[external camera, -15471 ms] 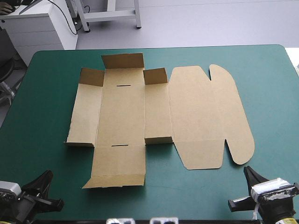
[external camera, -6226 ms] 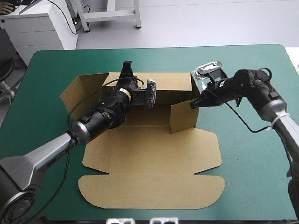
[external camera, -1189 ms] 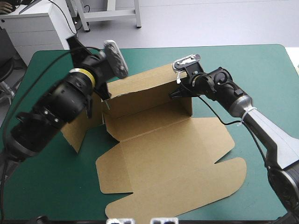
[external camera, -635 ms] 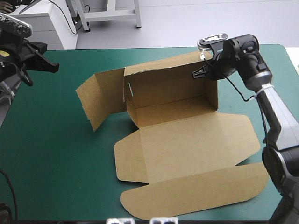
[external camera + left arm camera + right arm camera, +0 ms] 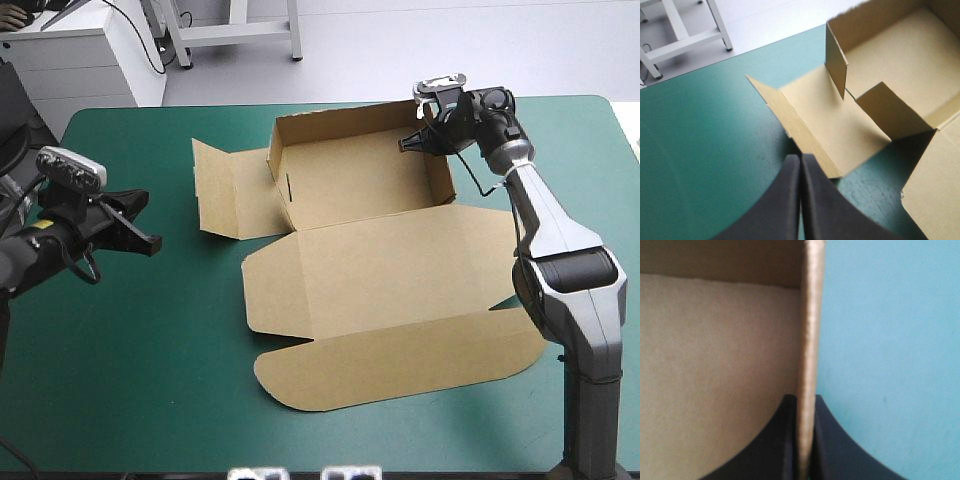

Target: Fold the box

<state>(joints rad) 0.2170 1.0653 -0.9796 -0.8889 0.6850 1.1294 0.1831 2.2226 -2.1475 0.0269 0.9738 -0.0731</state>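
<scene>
Brown board of the box (image 5: 370, 270), partly erected, lies near the middle of the teal-green surface (image 5: 120, 380). Its far wall (image 5: 340, 118) and right wall (image 5: 441, 172) stand upright. The lid (image 5: 400, 340) lies flat toward the near edge, and the left side panel (image 5: 235, 190) is splayed outward, not yet raised.

The right jaws are all but closed on the rim of the right wall at the tray's far right corner, the sheet pinched between them. The left jaws are closed to a single point and hold nothing. They sit near the surface's left edge, well apart from the box and aimed at the splayed panel.

The step in hand appears to be raising the tray walls, with the left wall outstanding. The next move probably calls for the left jaws to part, take the panel's outer edge, and swing it up around the short corner flap (image 5: 837, 60). The right jaws would meanwhile steady the tray against sliding.
</scene>
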